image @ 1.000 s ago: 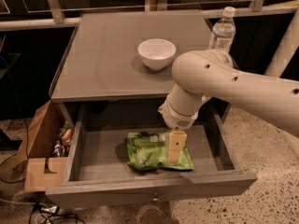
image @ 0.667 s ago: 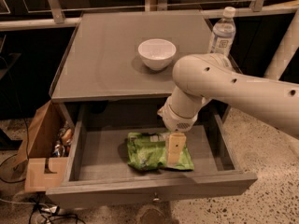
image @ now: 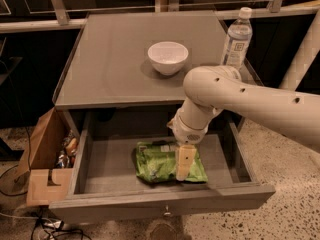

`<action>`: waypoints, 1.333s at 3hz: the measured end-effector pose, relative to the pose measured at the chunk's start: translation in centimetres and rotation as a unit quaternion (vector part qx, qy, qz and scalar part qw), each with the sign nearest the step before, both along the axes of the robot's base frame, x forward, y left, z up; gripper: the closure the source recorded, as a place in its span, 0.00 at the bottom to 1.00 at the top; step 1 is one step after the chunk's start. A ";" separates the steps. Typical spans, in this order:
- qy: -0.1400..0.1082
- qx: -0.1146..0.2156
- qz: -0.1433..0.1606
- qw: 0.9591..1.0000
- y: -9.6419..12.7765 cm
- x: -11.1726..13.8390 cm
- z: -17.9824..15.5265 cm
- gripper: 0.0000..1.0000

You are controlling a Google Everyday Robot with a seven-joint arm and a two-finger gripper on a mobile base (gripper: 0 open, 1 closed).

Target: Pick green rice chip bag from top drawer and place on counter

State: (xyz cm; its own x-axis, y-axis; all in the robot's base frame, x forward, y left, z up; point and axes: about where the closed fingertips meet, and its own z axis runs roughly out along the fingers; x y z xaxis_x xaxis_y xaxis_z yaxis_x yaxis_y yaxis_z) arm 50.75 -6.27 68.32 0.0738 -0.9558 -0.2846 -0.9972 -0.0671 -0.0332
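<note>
The green rice chip bag (image: 156,166) lies flat on the floor of the open top drawer (image: 165,198), a little right of its middle. My gripper (image: 184,165) reaches down into the drawer from the right, and its tip sits over the right part of the bag. I cannot tell whether it touches the bag. The arm (image: 235,96) crosses above the drawer's right side and hides part of the bag. The grey counter (image: 115,59) is directly above the drawer.
A white bowl (image: 168,57) stands near the middle of the counter. A clear water bottle (image: 236,38) stands at its right edge. An open brown cardboard box (image: 42,156) with small items sits on the floor left of the drawer.
My gripper has dipped slightly lower over the bag. The bag, bowl and bottle have not moved.
</note>
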 end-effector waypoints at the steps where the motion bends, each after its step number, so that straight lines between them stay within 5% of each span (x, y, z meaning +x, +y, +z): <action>1: 0.009 0.008 -0.004 1.000 0.3 0.2 -1.4 0.00; 4: 0.020 0.012 -0.010 1.000 0.8 2.1 -3.4 0.00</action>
State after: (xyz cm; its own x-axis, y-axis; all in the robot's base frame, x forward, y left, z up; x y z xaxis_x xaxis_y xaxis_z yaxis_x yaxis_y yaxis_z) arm 52.89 -5.46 64.94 0.0433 -0.9499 -0.3095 -0.9988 -0.0476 0.0063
